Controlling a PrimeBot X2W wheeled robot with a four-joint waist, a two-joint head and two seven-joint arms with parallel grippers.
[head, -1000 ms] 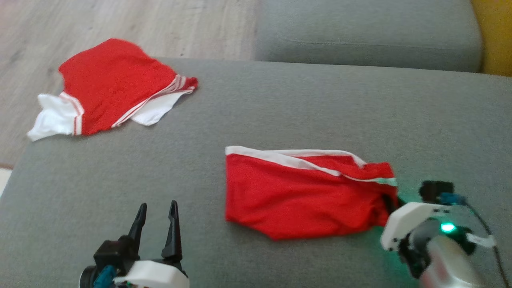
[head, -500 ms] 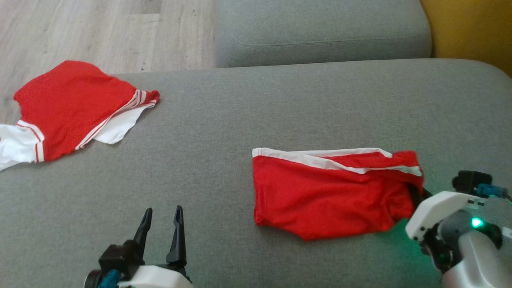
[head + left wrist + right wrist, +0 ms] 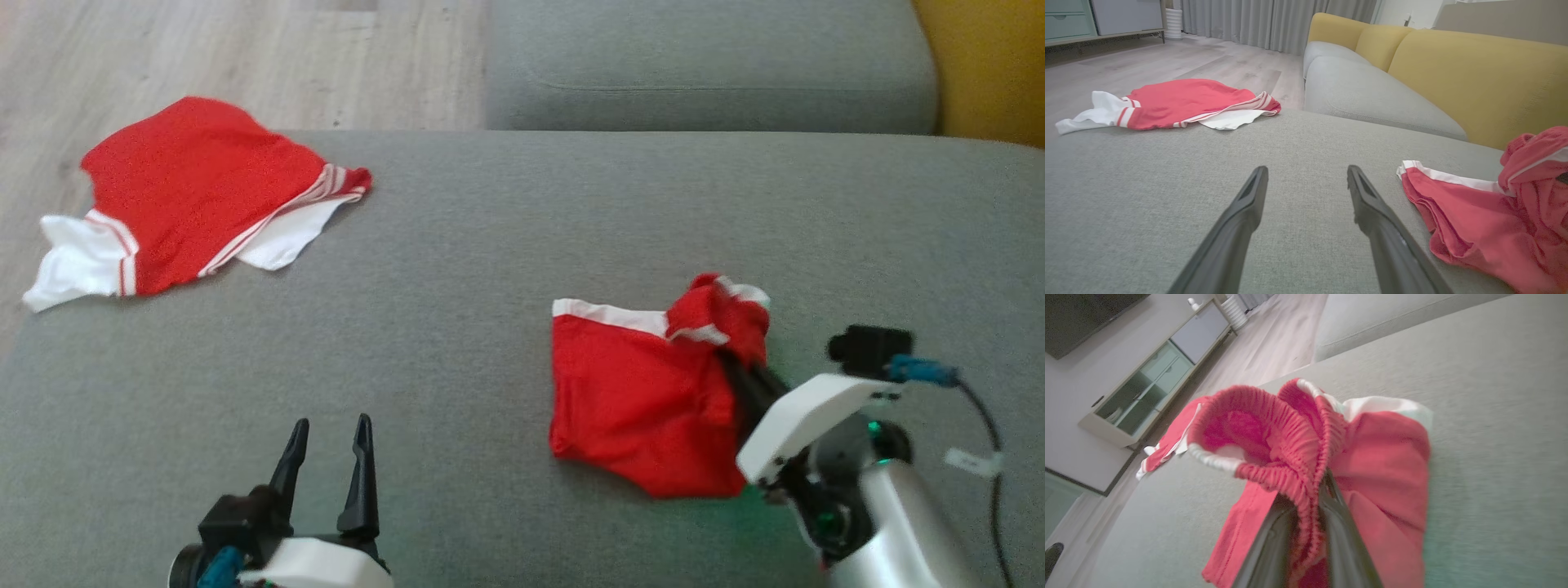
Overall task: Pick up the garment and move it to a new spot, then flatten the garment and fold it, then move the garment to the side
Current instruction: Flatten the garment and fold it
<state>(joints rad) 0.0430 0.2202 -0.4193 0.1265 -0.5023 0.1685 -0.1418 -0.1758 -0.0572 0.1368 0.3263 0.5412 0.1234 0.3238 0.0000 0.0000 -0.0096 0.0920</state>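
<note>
Here, soft red shorts [image 3: 637, 400] bunch, elastic waistband [image 3: 1306, 428] puckered.

Red-and-white jersey w/ striped trim [image 3: 188, 188] crumpled at far-left edge of grey fabric sofa seat [image 3: 490, 269]. Pale wood-plank floor [image 3: 245, 57] beyond. Mustard-yellow backrest [image 3: 1474, 77], grey curtains [image 3: 1269, 20] in bkgd.

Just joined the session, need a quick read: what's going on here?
The right gripper is shut on the elastic waistband of the red shorts, holding that edge bunched and raised off the grey sofa cushion while the rest of the shorts lies on it. The left gripper is open and holds nothing, low over the cushion. A second red-and-white garment lies at the cushion's far left corner.
</note>
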